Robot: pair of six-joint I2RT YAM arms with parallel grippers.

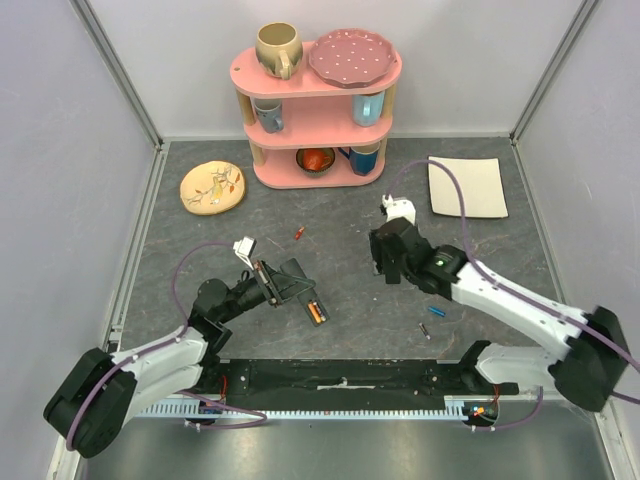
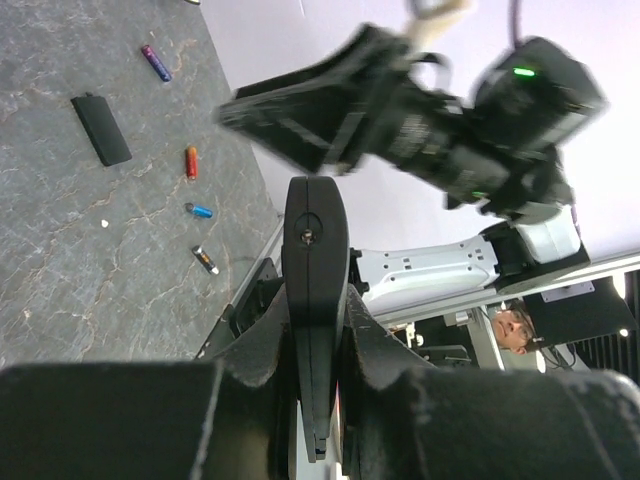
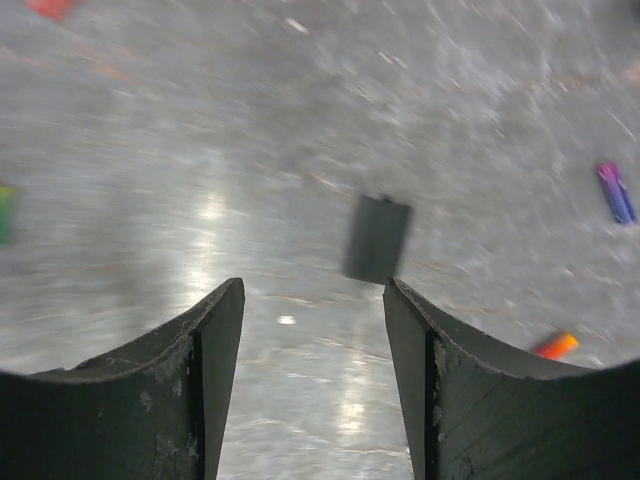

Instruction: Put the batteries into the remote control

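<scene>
Tabletop (image 1: 340, 200) grey, marbled, w/ batteries (image 1: 437, 311) scattered; pale walls (image 1: 170, 60) enclose it.

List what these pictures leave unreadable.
Remote slot: edge-on in the left gripper in the left wrist view; only the top view shows the two orange batteries in it.
Green smear: right wrist view, cut off by the left edge, blurred by motion.
Flat black piece: right wrist view, blurred; its kind is unclear.

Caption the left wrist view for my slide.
Left gripper clamps the slim black plastic remote control, right gripper beyond; four small coloured cylindrical batteries and a flat black cover lie on grey table.
</scene>
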